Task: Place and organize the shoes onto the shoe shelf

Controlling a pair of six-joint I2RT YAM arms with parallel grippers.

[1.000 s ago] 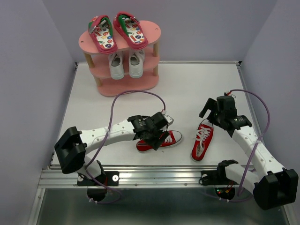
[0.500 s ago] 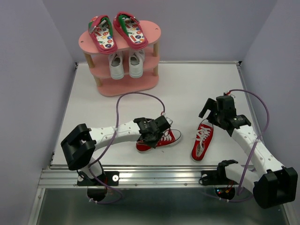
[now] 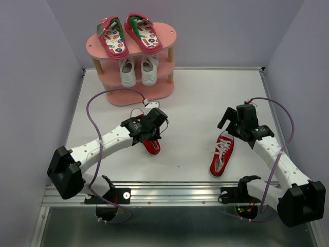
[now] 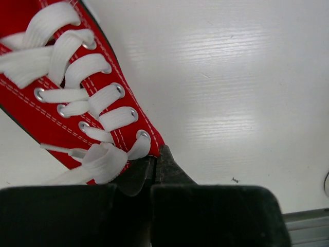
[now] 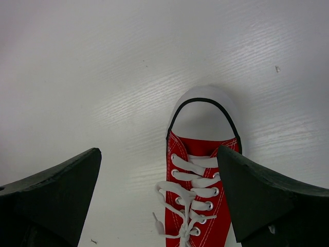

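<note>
L jaws clenched on the held red sneaker (image 4: 77, 98), pinching its rim by the top eyelet, next to the lace bow. Fingers (image 4: 172, 172) are pressed together w/ canvas btwn them. Shoe's long axis slants from the jaws toward the upper left of the L wrist view, laces facing the wrist cam, toe end out of that view. In top view it sits under the jaws & looks short, foreshortened. Can't tell if it touches the tabletop (image 3: 205, 98).

R jaws released, spread wide, hovering over the second red sneaker (image 5: 198, 206) w/o touching. That shoe lies flat on the tabletop, sole down, laces up. Its white toe cap sits btwn & just ahead of the jaws, pointing away from the arm bases; rest of the shoe runs back toward the wrist & near edge. Long axis approx near-far, far end leaning a bit right.

Shoe shelf (image 3: 165, 91) stands beyond the L jaws, apart from them, and well apart from the R jaws, to their left. Flip-flops (image 3: 126, 35) on top board, side by side, long axes near-far, strap ends at the far side. White sneakers (image 3: 139, 71) on mid board, paired, partly hidden by the top board.
</note>
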